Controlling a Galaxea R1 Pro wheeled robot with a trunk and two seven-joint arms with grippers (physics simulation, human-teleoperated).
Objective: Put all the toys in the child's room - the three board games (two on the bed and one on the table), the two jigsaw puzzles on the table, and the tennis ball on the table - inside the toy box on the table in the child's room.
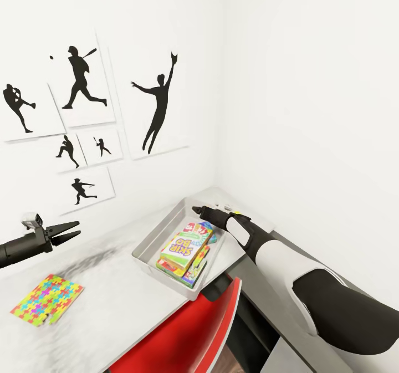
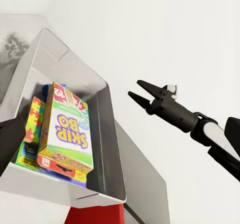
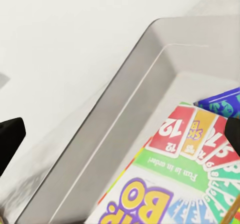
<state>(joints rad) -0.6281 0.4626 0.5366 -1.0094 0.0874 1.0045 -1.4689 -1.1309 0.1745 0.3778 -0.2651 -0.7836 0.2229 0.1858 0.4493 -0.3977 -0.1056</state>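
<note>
The grey toy box [image 1: 158, 233] stands on the white table [image 1: 111, 290] by the corner wall. In it lies a stack of board games with the green-edged one [image 1: 185, 245] on top, a blue one [image 3: 222, 104] under it, and a jigsaw puzzle [image 2: 34, 119] beside them. Another jigsaw puzzle [image 1: 47, 301] lies flat on the table to the left. My right gripper [image 1: 198, 211] hovers open over the box's far end, nothing between its fingers. My left gripper [image 1: 77, 229] hangs open above the table, left of the box. The tennis ball and the bed are out of view.
A red chair [image 1: 188, 334] is pushed in against the table's front edge below the toy box. White walls meet in a corner just behind the box, the left one hung with black baseball silhouettes [image 1: 83, 79]. Small items [image 1: 224, 207] lie at the table's far corner.
</note>
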